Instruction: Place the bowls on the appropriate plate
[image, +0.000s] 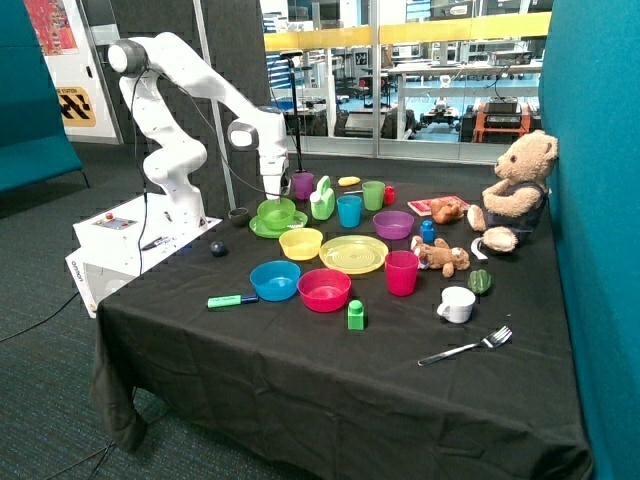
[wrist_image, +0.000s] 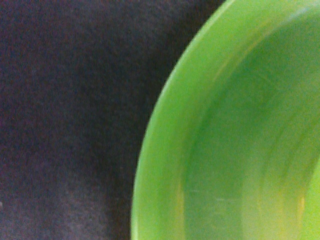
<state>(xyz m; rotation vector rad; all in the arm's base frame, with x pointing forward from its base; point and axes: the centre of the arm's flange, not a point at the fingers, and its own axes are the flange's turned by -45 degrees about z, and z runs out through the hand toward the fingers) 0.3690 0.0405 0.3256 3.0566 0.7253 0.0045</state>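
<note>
Directly above the green bowl (image: 277, 211) hangs the gripper (image: 273, 190), lowered to the bowl's rim; whether it is spread wide, narrow or clamped on the rim cannot be told from either view. The green bowl is just above the green plate (image: 262, 229), which lies on the black-draped bench (image: 300, 370). The wrist view is filled by a curved green plastic surface (wrist_image: 235, 140) against the dark cloth (wrist_image: 65, 120), seen from very close.

Taking the green plate as the landmark: the yellow bowl (image: 301, 243) rests on the cloth just beside it, toward the front of the bench, and not on any plate. The yellow plate (image: 353, 254) lies just past the yellow bowl and carries nothing. Farther toward the front edge stand a blue bowl (image: 275, 280) and a red bowl (image: 324, 289), touching or nearly so, with a green marker (image: 232, 300) beside the blue one and a small green block (image: 356, 315) beyond the red one. Behind the plate stands a purple cup (image: 302, 185); near it, away from the arm, are a green watering can (image: 322, 201), a blue cup (image: 349, 210) and a green cup (image: 373, 195). Well apart, across the bench, sit a purple bowl (image: 393, 224), a pink cup (image: 401, 272), a white mug (image: 456, 304), a fork (image: 467, 346) and a teddy bear (image: 515, 190).
</note>
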